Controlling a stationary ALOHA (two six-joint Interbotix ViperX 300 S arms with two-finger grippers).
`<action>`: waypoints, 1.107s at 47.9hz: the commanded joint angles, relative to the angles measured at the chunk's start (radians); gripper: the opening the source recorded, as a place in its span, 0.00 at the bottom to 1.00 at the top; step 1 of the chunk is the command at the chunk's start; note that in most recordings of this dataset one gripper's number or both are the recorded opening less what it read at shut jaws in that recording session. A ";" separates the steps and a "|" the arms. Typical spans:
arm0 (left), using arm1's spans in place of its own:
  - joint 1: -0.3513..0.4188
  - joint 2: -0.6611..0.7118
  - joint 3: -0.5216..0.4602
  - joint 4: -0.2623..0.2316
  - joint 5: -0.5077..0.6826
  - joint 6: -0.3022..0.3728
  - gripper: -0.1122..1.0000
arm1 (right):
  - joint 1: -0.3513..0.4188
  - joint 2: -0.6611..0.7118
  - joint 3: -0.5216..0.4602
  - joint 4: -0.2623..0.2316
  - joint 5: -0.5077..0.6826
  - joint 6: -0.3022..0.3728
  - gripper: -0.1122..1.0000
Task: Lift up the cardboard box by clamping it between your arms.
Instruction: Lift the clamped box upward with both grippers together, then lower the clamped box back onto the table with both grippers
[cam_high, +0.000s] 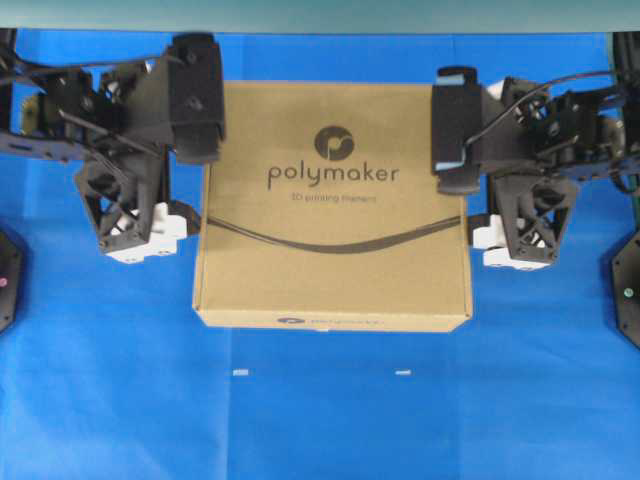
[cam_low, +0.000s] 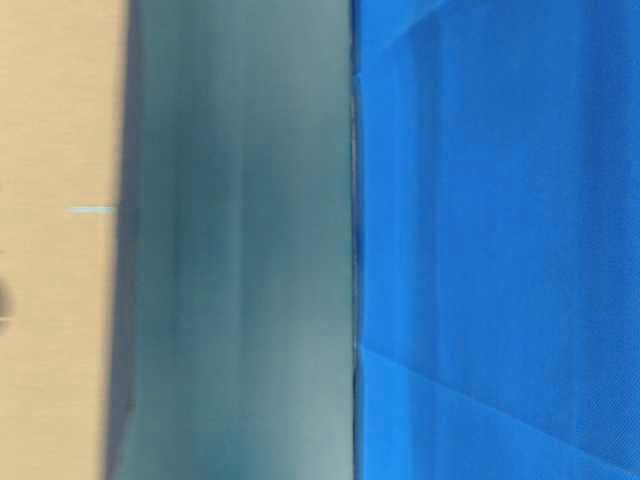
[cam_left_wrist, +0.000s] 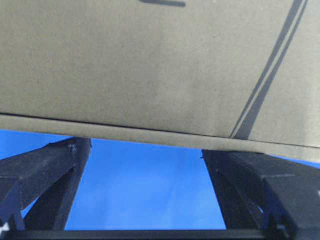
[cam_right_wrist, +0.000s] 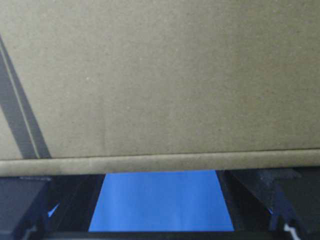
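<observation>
The cardboard box (cam_high: 330, 210) is flat and brown, printed with a round logo, "polymaker" and a curved dark line. It sits in the middle of the overhead view, between my two arms. My left gripper (cam_high: 190, 195) stands open against the box's left side. My right gripper (cam_high: 475, 200) stands open against its right side. In the left wrist view the box top (cam_left_wrist: 150, 65) and its edge hide the tips of the spread fingers (cam_left_wrist: 45, 175). The right wrist view shows the same box (cam_right_wrist: 160, 75) above wide-apart fingers (cam_right_wrist: 260, 195). Only blue cloth lies between each pair. Whether the box is off the cloth does not show.
Blue cloth (cam_high: 320, 420) covers the table, with two small white marks (cam_high: 240, 372) in front of the box. Black arm bases (cam_high: 628, 290) stand at both side edges. The table-level view is blurred: a tan surface (cam_low: 50, 200), a dark band, then blue cloth (cam_low: 500, 240).
</observation>
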 joint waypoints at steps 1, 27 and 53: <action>0.008 0.015 -0.127 -0.005 -0.003 -0.003 0.89 | 0.003 0.006 -0.126 0.008 0.000 0.017 0.99; 0.008 0.074 -0.268 -0.005 0.155 0.003 0.89 | -0.002 0.032 -0.267 0.002 0.150 0.012 0.99; 0.008 0.072 -0.202 -0.005 0.126 0.002 0.89 | -0.006 0.040 -0.169 0.006 0.123 0.015 0.99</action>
